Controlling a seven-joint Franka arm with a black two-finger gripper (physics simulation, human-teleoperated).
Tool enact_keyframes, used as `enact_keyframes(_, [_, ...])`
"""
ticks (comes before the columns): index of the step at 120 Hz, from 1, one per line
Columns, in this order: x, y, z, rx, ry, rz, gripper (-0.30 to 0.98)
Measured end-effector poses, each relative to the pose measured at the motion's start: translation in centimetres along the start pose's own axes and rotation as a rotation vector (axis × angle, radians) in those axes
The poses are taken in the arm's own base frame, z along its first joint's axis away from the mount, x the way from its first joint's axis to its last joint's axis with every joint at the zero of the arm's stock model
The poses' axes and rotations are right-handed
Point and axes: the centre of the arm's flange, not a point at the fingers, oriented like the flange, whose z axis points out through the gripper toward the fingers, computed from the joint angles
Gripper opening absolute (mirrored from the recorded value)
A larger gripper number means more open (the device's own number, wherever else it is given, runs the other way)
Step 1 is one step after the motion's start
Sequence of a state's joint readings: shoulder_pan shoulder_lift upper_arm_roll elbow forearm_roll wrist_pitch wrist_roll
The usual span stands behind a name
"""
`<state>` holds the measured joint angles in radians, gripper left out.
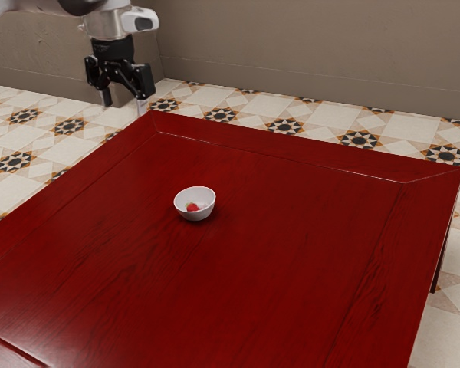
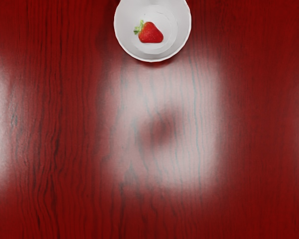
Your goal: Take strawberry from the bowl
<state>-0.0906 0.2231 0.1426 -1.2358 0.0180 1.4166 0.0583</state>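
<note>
So far the task stands at its very start, as I judge it: the approach and everything after it are left to do. The red table bears a bowl and its fruit, and neither is touched by my arm, which reaches in from the exterior view's upper left. At its end the gripper hangs well above and apart from the bowl, its two fingers spread wide with nothing between them.

The white bowl sits upright on the tabletop. Inside it, on the bottom, lies the strawberry, on its side, with its green leaves toward the wall. No part of the lifting out is done.

What remains, I reckon, is to bring the hand over the bowl, lower the fingers inside the rim without tipping it, close on the berry, raise it clear and carry it away from the bowl.
</note>
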Motion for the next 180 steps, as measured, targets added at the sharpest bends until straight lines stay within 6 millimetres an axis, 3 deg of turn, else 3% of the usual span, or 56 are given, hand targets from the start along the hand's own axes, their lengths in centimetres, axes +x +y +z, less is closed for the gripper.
enact_keyframes(25, [1.3,0.0,-0.9,0.005,0.099,0.001,0.69])
enact_keyframes(32, [2.1,0.1,-0.3,0.01,0.108,-0.02,0.69])
enact_keyframes(40, [4.0,0.3,1.6,0.016,0.127,-0.048,0.69])
enact_keyframes(55, [8.8,0.8,8.0,0.024,0.153,-0.15,0.69])
enact_keyframes(63, [10.8,-1.7,11.7,0.022,0.159,-0.246,0.68])
enact_keyframes(71, [12.0,-2.7,13.7,-0.014,0.174,-0.322,0.69])
enact_keyframes(82, [13.7,-2.2,15.7,-0.052,0.192,-0.401,0.69])
enact_keyframes(104, [14.1,-4.6,17.4,-0.093,0.196,-0.604,0.69])
enact_keyframes(128, [14.5,-4.5,20.7,-0.128,0.151,-0.743,0.69])
enact_keyframes(144, [14.6,-4.3,24.2,-0.128,0.101,-0.816,0.69])
enact_keyframes(160, [15.4,-3.9,29.5,-0.119,0.046,-0.873,0.69])
enact_keyframes(180, [15.7,-3.6,32.0,-0.12,0.024,-0.928,0.57])
